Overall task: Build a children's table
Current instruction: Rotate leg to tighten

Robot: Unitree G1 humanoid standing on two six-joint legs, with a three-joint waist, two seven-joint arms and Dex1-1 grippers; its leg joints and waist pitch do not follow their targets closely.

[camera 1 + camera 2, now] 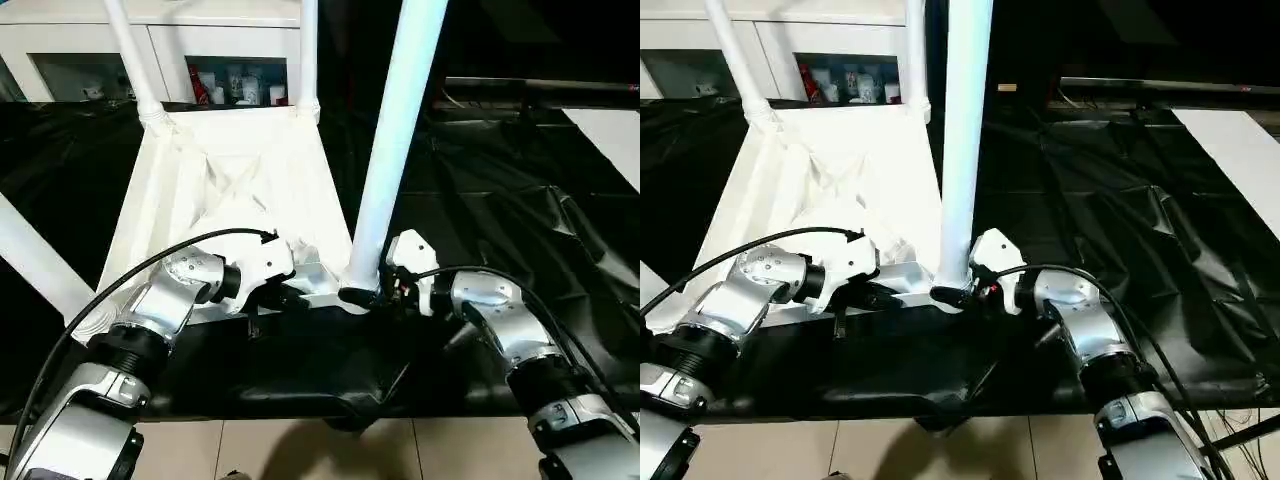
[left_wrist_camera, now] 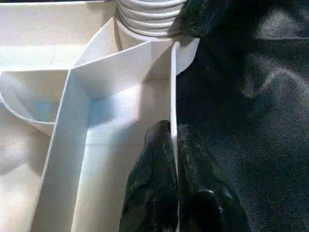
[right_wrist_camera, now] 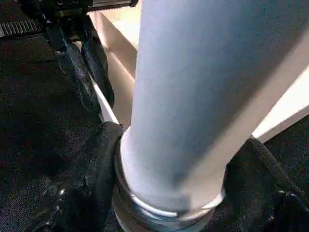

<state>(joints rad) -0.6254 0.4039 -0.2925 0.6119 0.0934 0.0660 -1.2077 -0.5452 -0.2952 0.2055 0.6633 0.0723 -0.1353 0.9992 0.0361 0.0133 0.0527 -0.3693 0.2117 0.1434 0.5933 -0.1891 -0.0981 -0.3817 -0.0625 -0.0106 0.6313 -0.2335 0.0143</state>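
Right wrist view shows the right hand (image 3: 169, 193) clasping the fourth leg (image 1: 395, 140) at its socket; left hand (image 2: 175, 188) pinches the tabletop (image 1: 240, 180) rim; seating remains.

Looks like a lab or test room: a desk (image 1: 500, 180) draped in black sheeting, tiled floor (image 1: 300, 450) below, and a white glass-door cabinet (image 1: 230, 70) stocked with small bottles behind.

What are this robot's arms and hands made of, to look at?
Both forearms are shiny silver metal with ribbed black rings near the wrist. Each wrist carries a white plastic housing, and a thin black cable loops over each arm. The left gripper and right gripper each end in two stubby, glossy black fingers.
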